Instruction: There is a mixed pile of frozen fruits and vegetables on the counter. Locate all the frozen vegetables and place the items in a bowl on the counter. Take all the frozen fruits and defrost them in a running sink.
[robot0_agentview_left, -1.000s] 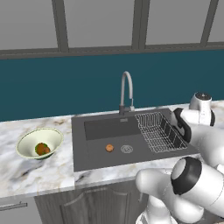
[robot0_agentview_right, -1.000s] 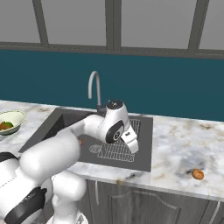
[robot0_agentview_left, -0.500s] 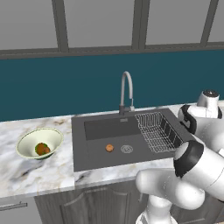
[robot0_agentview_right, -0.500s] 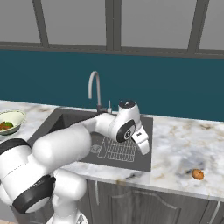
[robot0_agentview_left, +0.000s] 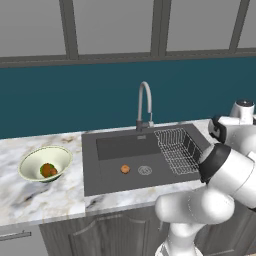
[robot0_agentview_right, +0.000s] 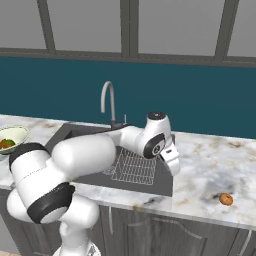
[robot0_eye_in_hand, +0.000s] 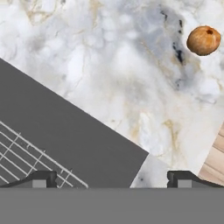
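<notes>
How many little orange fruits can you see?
2. One orange fruit lies in the sink beside the drain. The other orange fruit sits on the counter right of the sink. More may be hidden behind the arm.

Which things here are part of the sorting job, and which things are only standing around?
Belonging to the job:
bowl holding green and brown pieces
orange fruit in the sink
orange fruit on the counter
sink
open gripper

Just there:
wire rack
faucet
</notes>
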